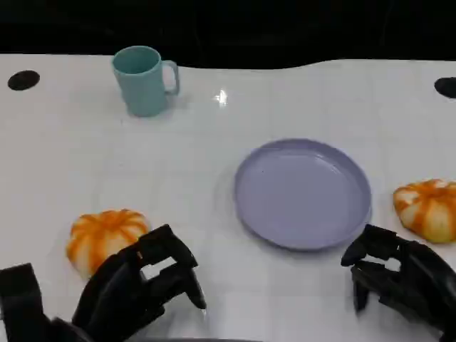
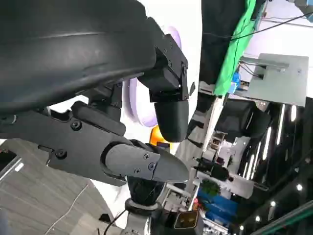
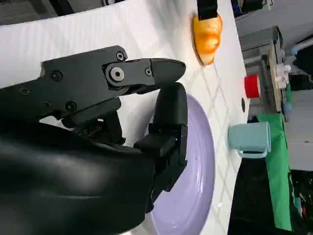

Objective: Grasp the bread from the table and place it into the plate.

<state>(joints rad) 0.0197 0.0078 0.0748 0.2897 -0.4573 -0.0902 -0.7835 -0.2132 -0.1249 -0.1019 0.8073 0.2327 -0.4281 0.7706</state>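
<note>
Bread comes in two pieces on the white table (image 1: 214, 178), both round, domed buns with orange ridges and pale stripes running down from the top like a small pumpkin. One bun (image 1: 105, 237) lies near the table's front edge on the robot's left side, just behind the left hand (image 1: 139, 285) and partly covered by its fingers in the head view. The other bun (image 1: 427, 208) sits at the right edge of that view, beside the plate (image 1: 303, 194) and just beyond the right hand (image 1: 399, 274). The plate is a smooth, round, lilac dish with a shallow raised rim and nothing in it, placed between the two buns. Neither bun touches it.

The left hand is made of matte black, angular segments; its fingers are nearly closed and curve loosely downward over the table surface, gripping nothing. The right hand is built the same way and is likewise released, its fingers nearly closed and pointing toward the plate's near rim without touching it.

At the far left of the table stands a teal mug (image 1: 144, 80), a plain upright cylinder with its handle turned toward the right. The tabletop is glossy and shows a bright spot of reflected light near the mug.
</note>
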